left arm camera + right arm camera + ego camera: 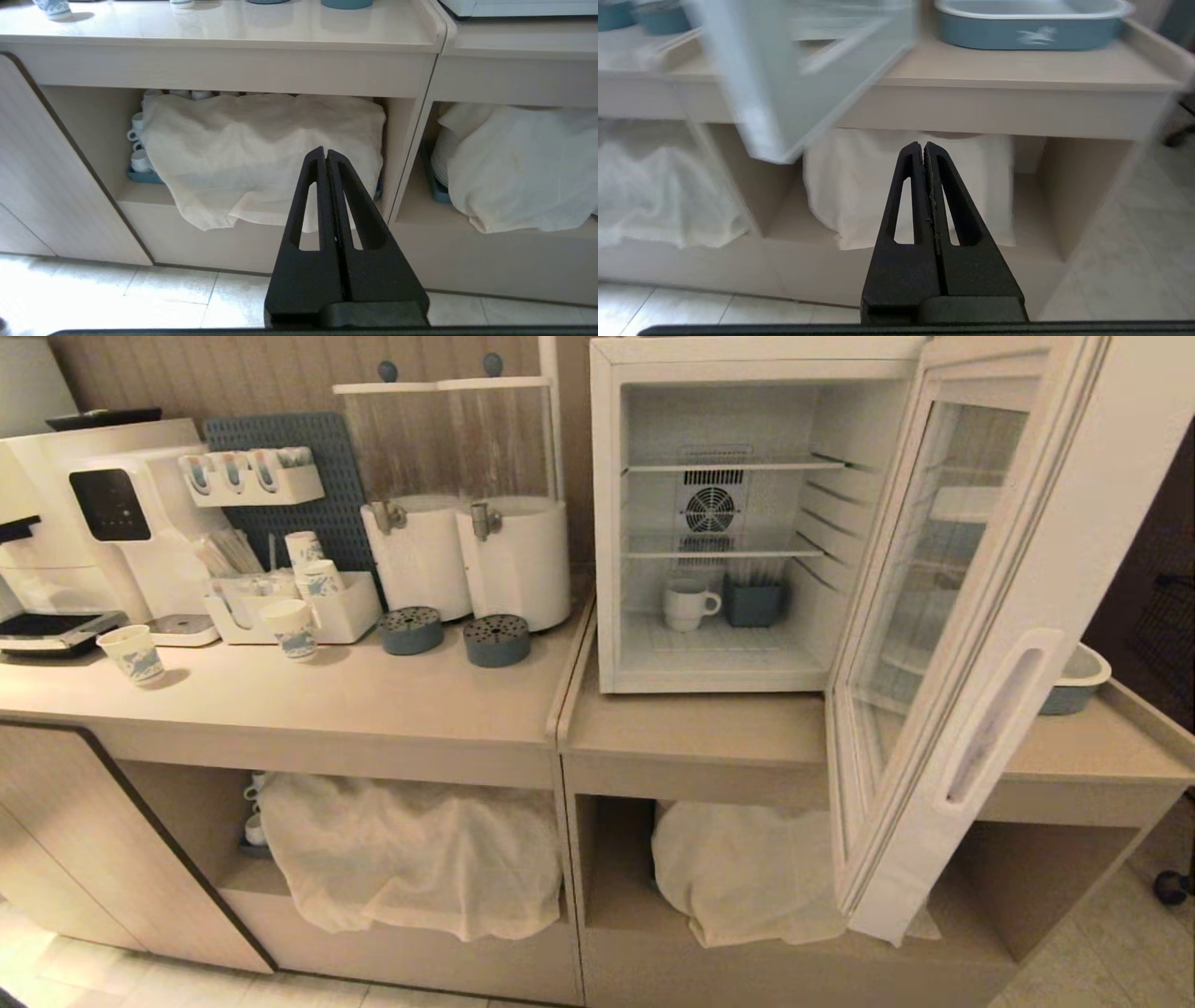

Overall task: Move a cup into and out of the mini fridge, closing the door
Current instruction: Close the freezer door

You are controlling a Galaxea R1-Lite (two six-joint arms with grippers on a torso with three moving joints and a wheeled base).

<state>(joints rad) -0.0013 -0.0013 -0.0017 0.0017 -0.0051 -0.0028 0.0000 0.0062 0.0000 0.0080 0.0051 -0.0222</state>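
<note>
White cup [689,604] inside mini fridge [747,513], well apart from fingers [917,186].

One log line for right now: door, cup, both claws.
door: wide open | cup: fridge floor, beside blue holder | left claw: shut, empty, low | right claw: shut, empty, low
</note>
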